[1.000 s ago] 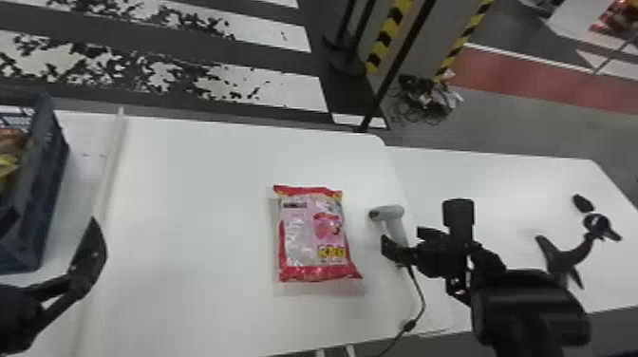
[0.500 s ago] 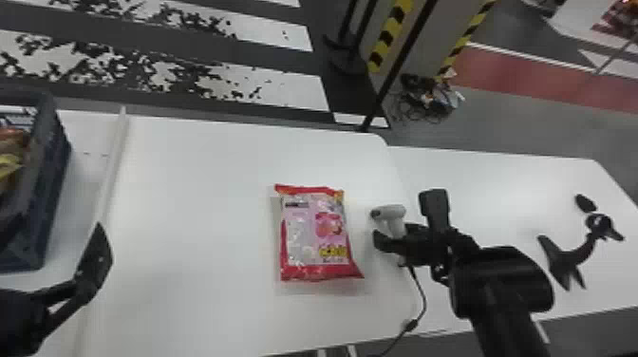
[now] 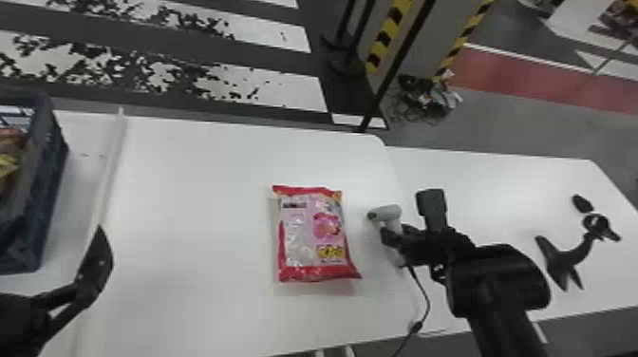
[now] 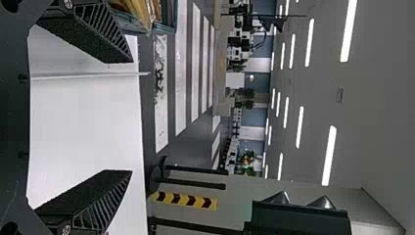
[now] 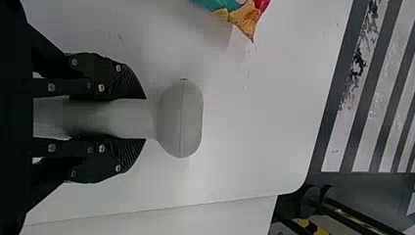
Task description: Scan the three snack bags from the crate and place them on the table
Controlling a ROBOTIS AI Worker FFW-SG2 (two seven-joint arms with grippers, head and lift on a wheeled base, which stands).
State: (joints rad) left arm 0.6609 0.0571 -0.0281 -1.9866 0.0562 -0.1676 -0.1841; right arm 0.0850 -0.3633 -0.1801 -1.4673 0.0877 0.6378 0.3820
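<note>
At the head view's right, my right gripper [image 3: 396, 237] is at the handle of the white scanner [image 3: 387, 213], just right of the snack bag. In the right wrist view the right gripper [image 5: 132, 119] is shut on the handle of the scanner [image 5: 180, 119], one finger on either side. The pink and red snack bag [image 3: 313, 232] lies flat on the white table [image 3: 199, 213]. At the lower left of the head view is my left gripper [image 3: 95, 266], near the crate; in the left wrist view the left gripper [image 4: 128, 117] stands wide open with nothing between its fingers.
The dark blue crate [image 3: 52, 156], with snack bags [image 3: 9, 156] inside, stands at the far left. A thin white strip [image 3: 111, 161] runs beside it. The scanner's cable [image 3: 427, 294] hangs over the front edge. A black stand [image 3: 565, 261] rests on the right-hand table.
My right gripper has moved left onto the scanner's handle and closed around it. The left gripper has shifted slightly, and the snack bag lies where it was.
</note>
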